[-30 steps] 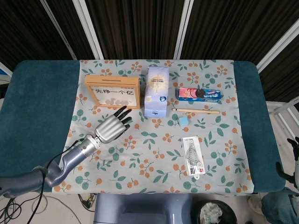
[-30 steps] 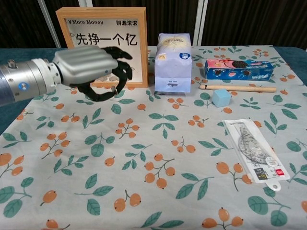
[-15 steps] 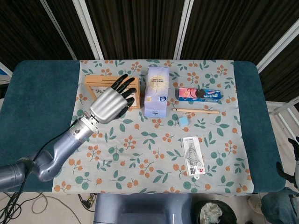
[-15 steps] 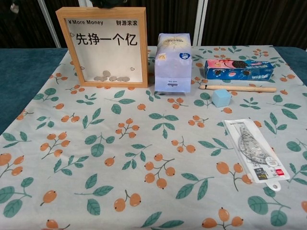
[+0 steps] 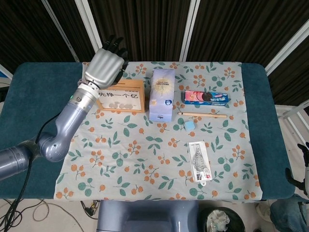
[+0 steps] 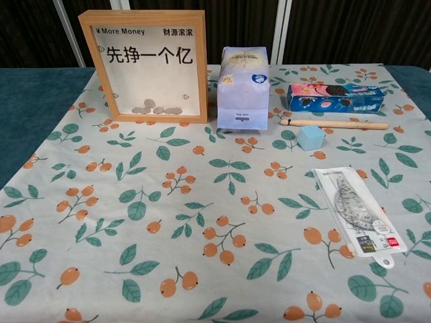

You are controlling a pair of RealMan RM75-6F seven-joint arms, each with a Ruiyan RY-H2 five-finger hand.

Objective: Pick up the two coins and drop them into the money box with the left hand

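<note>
The left hand [image 5: 104, 65] is raised above the far left part of the table [image 5: 41, 104], over the top edge of the money box [image 5: 117, 95]. It shows only in the head view, seen from the back. Its dark fingers [image 5: 115, 44] point away from the robot and curl slightly past the box's far side. Whether the fingers pinch anything cannot be told, because the palm side is hidden. The forearm runs down and to the left from the hand toward the table's near left edge.

The money box stands upright on the floral cloth [image 6: 202, 222], a wooden frame with a clear front pane. In the chest view the box [image 6: 149, 64] shows a row of coins [image 6: 156, 110] lying on its inner floor behind the pane. These coins sit directly below the hand, inside the box and apart from the fingers. No coin outside the box can be made out in either view.

A pale bag [image 6: 243, 87] stands just to the right of the box. Further right lie a biscuit pack [image 6: 335, 97], a wooden stick [image 6: 335, 124] and a blue cube [image 6: 310, 137]. A packaged ruler set [image 6: 358, 217] lies nearer the robot on the right.

The right hand is visible only at the right edge of the head view.
</note>
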